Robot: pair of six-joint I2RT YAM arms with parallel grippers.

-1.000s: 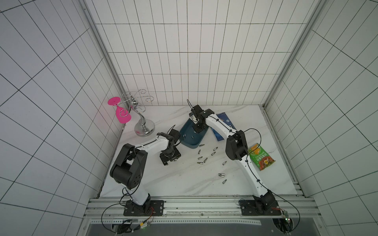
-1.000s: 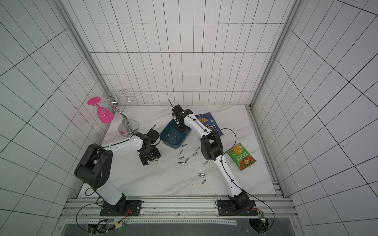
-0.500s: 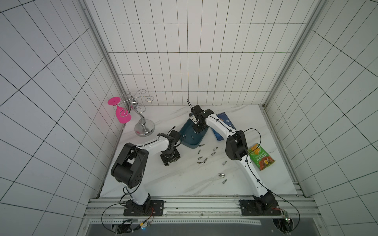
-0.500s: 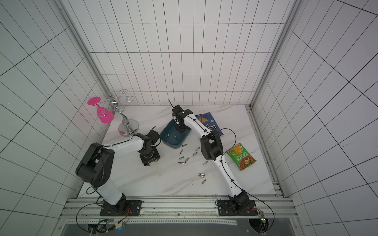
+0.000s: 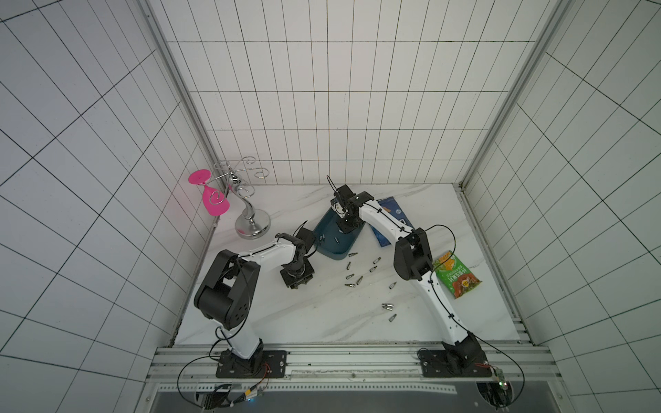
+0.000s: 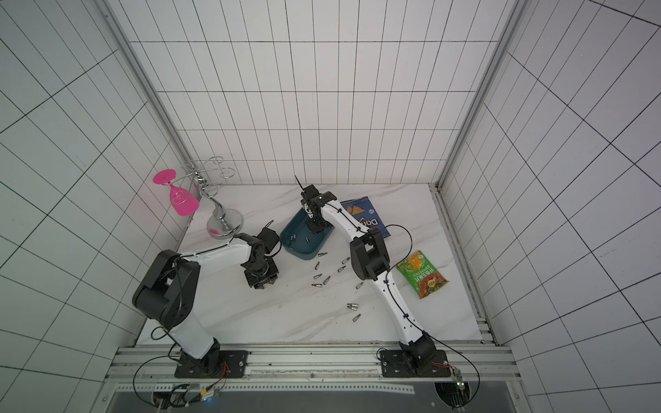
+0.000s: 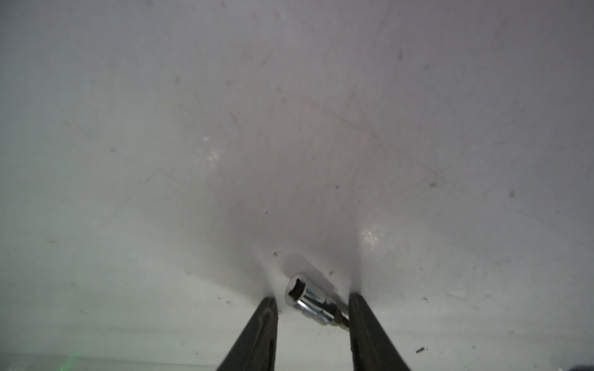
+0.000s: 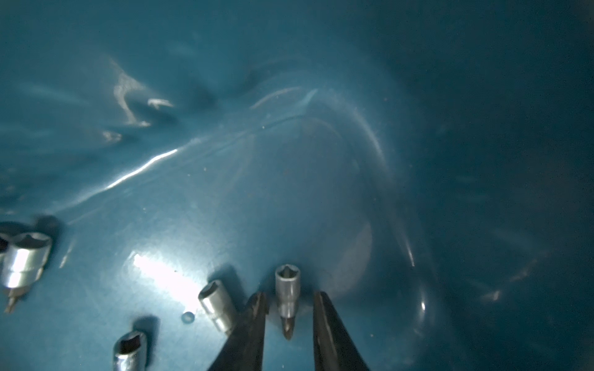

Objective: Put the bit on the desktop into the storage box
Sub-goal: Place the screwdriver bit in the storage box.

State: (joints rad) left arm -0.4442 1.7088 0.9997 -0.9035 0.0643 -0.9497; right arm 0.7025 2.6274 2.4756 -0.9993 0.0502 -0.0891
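Since the left gripper [image 7: 312, 298] stood low on the desktop [image 5: 322, 314], just off the storage box [image 5: 332, 254] on the side toward the arm bases, the coming move looked to be its to make. Its fingers [image 7: 263, 324] were apart and straddled one bit [image 7: 310, 302]. That bit lay flat and slantwise across the gap, with its driver tip against one finger and its socket mouth short of the other. A squeeze would likely have turned it before it seated, so it might have skidded on the smooth marbled white top.

Inside the storage box the right gripper [image 8: 288, 295] was also parted, with clear gaps either side of a second bit [image 8: 287, 289]. This one lay on the teal floor along the fingers, gripped by nothing. Three more sockets [image 8: 218, 308] rested near it on that floor.

Beyond the box's near rim, on the side away from the left gripper, loose bits [image 5: 349, 276] lay scattered, two of them side by side. A blue chip bag [image 6: 361, 214] lay at the box's far side, and white gridded tile closed the room in.
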